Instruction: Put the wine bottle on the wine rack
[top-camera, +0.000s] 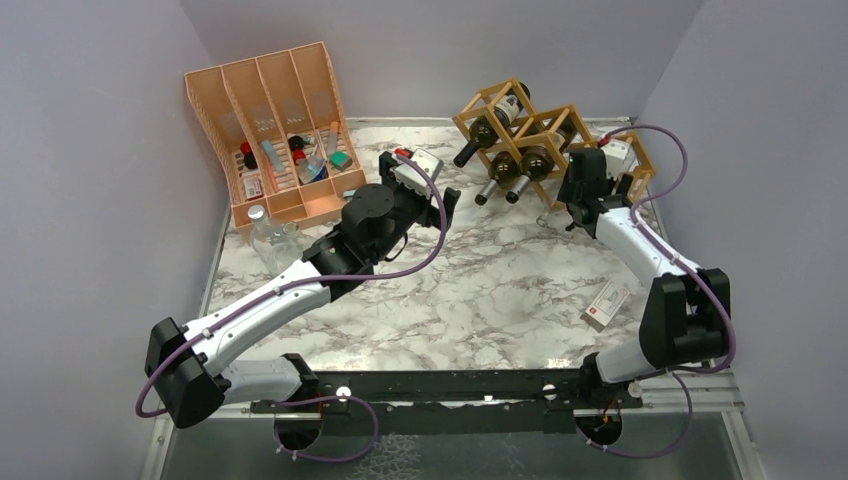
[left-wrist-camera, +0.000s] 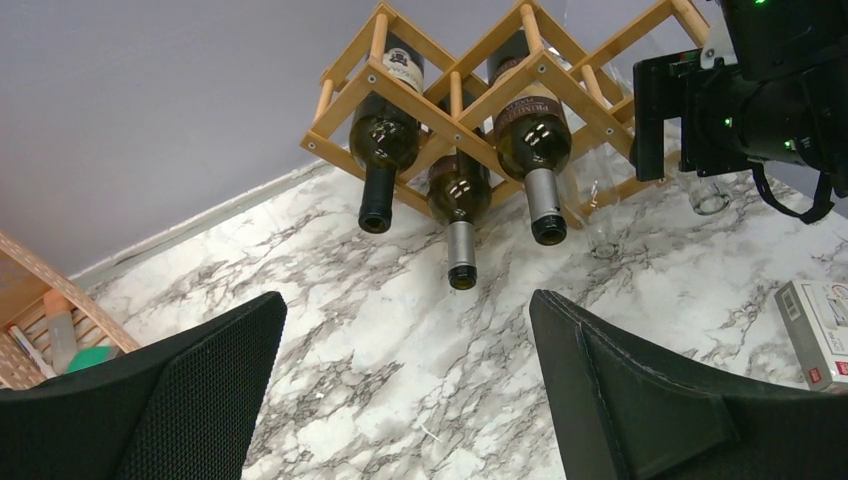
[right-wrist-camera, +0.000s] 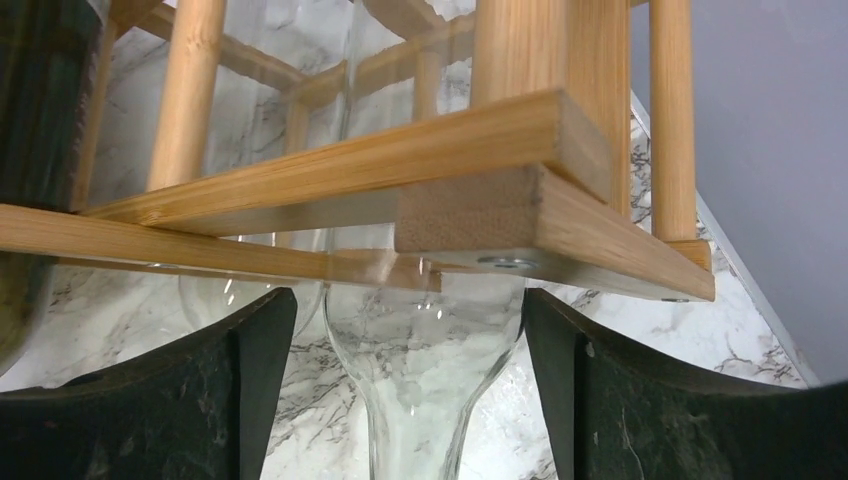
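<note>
The light wood wine rack (top-camera: 545, 130) stands at the back right and holds three dark wine bottles (left-wrist-camera: 460, 190), necks pointing forward. My right gripper (top-camera: 580, 178) is at the rack's right end. In the right wrist view its jaws (right-wrist-camera: 410, 380) are open on either side of the shoulder of a clear glass bottle (right-wrist-camera: 425, 350). That bottle's body lies inside a rack cell (right-wrist-camera: 480, 150). A gap shows at the left finger (right-wrist-camera: 250, 380). My left gripper (top-camera: 447, 205) is open and empty over the marble, left of the rack (left-wrist-camera: 405, 380).
An orange-pink slotted organiser (top-camera: 270, 130) with small items stands at the back left, and a clear jar (top-camera: 270, 238) stands in front of it. A small white box (top-camera: 608, 303) lies at the right. A second clear bottle (right-wrist-camera: 250, 290) lies in the neighbouring cell. Grey walls enclose the table.
</note>
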